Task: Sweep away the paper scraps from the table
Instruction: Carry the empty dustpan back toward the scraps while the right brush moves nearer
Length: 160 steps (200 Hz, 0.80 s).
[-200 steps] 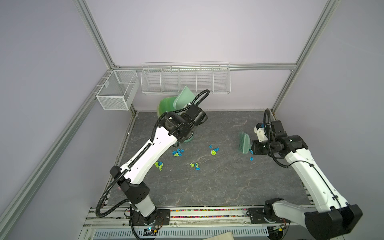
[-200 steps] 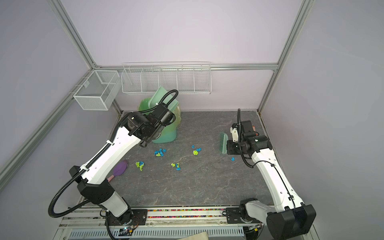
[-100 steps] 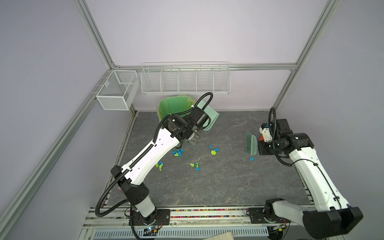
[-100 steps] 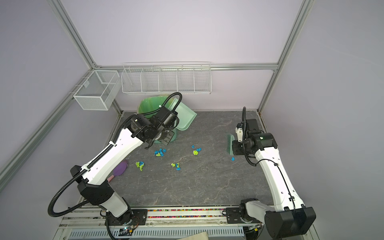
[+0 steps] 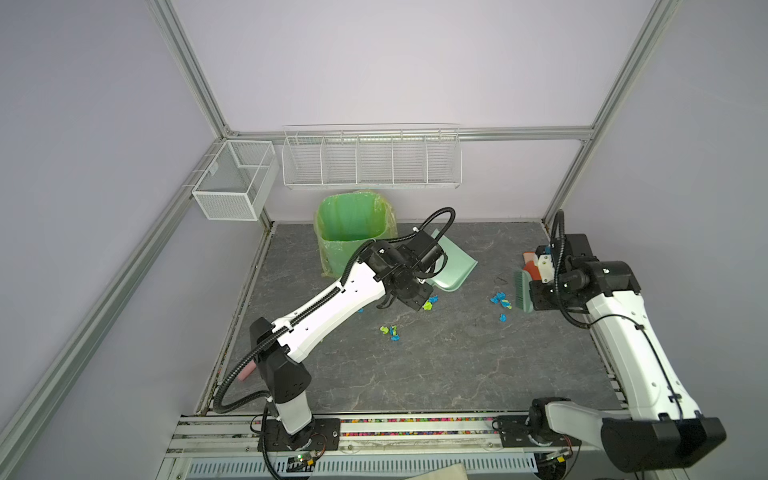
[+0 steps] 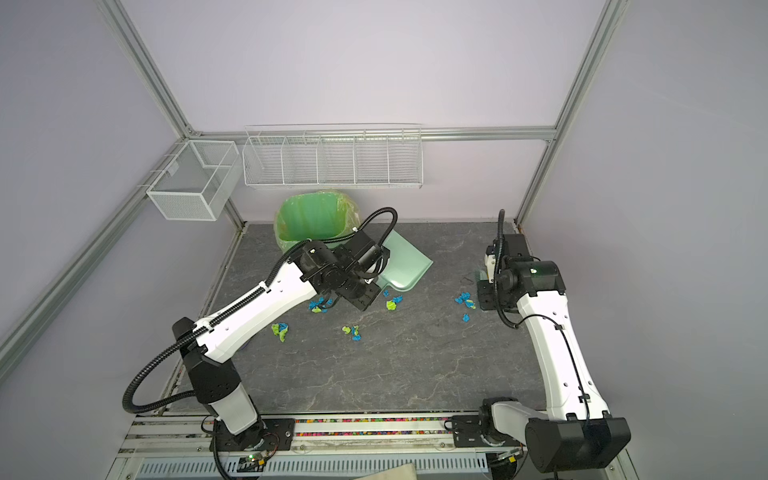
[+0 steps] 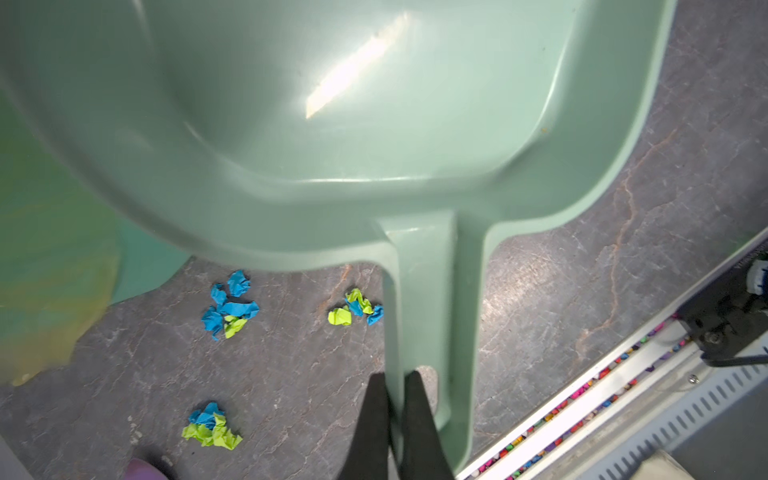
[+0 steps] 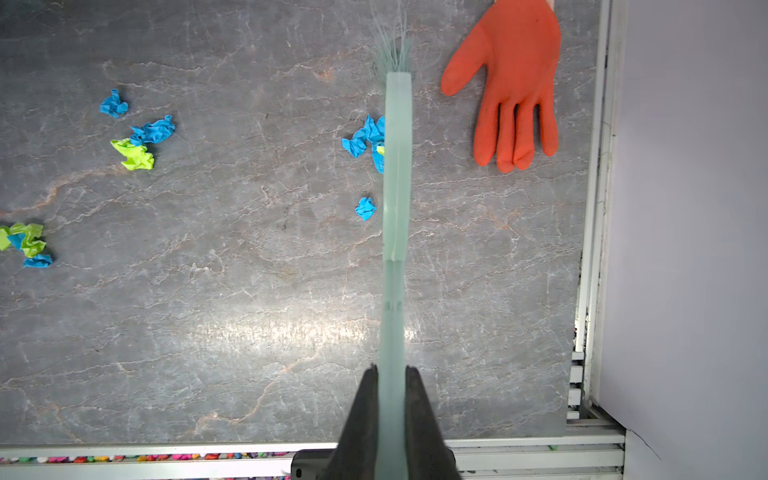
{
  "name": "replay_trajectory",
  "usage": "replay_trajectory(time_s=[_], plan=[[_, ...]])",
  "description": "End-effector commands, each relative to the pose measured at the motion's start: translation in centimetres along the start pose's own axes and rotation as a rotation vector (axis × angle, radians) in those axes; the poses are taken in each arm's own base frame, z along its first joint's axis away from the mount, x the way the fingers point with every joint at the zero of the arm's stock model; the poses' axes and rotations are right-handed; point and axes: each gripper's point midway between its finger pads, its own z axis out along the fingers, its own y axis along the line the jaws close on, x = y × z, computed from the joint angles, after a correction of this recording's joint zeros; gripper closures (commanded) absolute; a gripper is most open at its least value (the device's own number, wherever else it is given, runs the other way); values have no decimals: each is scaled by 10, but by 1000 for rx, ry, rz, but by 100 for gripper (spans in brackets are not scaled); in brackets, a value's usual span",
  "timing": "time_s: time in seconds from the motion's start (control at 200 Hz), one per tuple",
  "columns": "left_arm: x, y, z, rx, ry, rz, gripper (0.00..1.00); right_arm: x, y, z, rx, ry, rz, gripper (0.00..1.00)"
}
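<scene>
scraps: small blue and lime wads, all on the table, in loose clusters across its middle band.
scraps, left side: three clusters under and beside the dustpan handle, well apart from each other.
scraps, right side: blue cluster right against the brush, on the side away from the glove; single blue wad just beside the brush, nearer the gripper.
table: dark grey, pale veins, aluminium rails along the edges.
dustpan: pale green, just beside the bin, tilted, mouth turned toward the back right corner. Handle clear of the table; lip contact hard to judge from these angles.
left gripper: closed tight on the end of the dustpan handle, one finger on each side of a handle wall.
brush: pale green, seen edge-on, bristles at the far end; between the blue scraps and the glove.
right gripper: clamped on the brush handle, both fingers flush against it.
glove: orange, flat on the table, near the right rail, apart from the brush.
bin: green, yellowish liner, at the back of the table, left of centre.
rack: white wire, on the back rail above the bin.
basket: white mesh, on the left rail.
</scene>
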Motion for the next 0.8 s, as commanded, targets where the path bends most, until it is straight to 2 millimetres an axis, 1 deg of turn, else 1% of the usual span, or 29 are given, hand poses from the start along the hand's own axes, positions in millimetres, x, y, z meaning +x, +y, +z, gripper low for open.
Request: replay_trajectory(time_s=[0.0,0.1,0.17,0.285,0.39,0.48,0.66,0.795], plan=[[1,-21,13,85,28,4,100,-1,-6,1,24,30,-18,93],[4,-33,23,124,49,13,100,-3,-2,4,0,50,-15,93],[8,-43,30,152,64,24,100,0,-2,7,1,87,-21,93],[16,-59,43,182,104,51,100,4,-7,12,30,131,-25,93],[24,-68,58,182,148,76,100,7,-9,15,38,149,-23,93],[29,-69,71,178,180,86,100,8,-10,18,39,158,-17,93],[31,-69,100,155,223,100,100,14,-14,25,38,183,-6,93],[30,-73,117,158,254,115,100,12,-18,28,33,185,13,93]])
